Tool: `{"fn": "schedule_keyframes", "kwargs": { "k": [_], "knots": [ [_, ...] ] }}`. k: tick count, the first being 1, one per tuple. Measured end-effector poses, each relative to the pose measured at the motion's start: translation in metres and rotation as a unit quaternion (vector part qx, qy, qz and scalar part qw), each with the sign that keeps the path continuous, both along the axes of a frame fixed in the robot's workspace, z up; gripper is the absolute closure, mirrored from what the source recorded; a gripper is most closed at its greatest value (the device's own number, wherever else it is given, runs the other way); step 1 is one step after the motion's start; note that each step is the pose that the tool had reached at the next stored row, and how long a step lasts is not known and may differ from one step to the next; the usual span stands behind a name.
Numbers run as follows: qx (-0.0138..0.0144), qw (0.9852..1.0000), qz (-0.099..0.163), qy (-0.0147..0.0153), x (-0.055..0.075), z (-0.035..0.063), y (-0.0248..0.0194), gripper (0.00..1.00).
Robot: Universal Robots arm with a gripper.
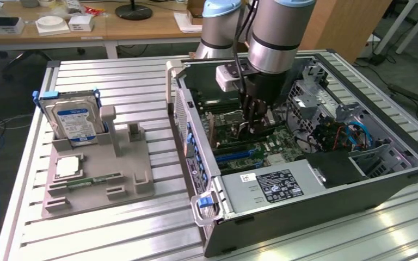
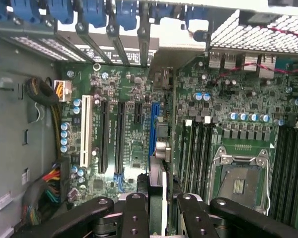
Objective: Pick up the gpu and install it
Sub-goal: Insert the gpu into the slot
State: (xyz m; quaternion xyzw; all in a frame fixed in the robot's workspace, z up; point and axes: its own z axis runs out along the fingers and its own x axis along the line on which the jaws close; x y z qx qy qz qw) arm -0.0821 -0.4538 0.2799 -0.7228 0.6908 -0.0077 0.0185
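Arm: the grey and silver robot arm (image 1: 278, 32) reached down from above into the open black tower computer case (image 1: 318, 201), which lay on its side on the ribbed aluminium table (image 1: 122, 234).
End effector: the black two-fingered end effector (image 1: 254, 124) (image 2: 159, 201) was closed on the gpu, one finger on each flat face.
Gpu: the thin dark gpu (image 1: 245, 128) (image 2: 161, 145) was seen edge-on in the wrist view. It hung inside the case over the green motherboard (image 2: 129, 99), its pale bracket end towards the case's rear slot openings.
Slot: the card's edge ran alongside the long blue expansion slot (image 2: 152, 119); whether it touched the slot could not be told.
Holder: the grey moulded parts holder (image 1: 100, 163) sat on the table well apart from the case, on the exterior view's left.
On the holder: a silver hard drive with a blue-white label (image 1: 74, 122) stood upright, and a narrow green memory stick (image 1: 93, 179) lay flat.
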Motion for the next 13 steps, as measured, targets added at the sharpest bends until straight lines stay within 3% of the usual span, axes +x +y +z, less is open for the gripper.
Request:
{"fn": "schedule_keyframes", "kwargs": {
  "k": [5, 13],
  "knots": [
    [-0.0001, 1.0, 0.0, 0.0, -0.0004, -0.0012, -0.0039, 0.73],
    [0.0, 1.0, 0.0, 0.0, -0.0025, -0.0035, -0.0042, 0.73]
  ]
}}
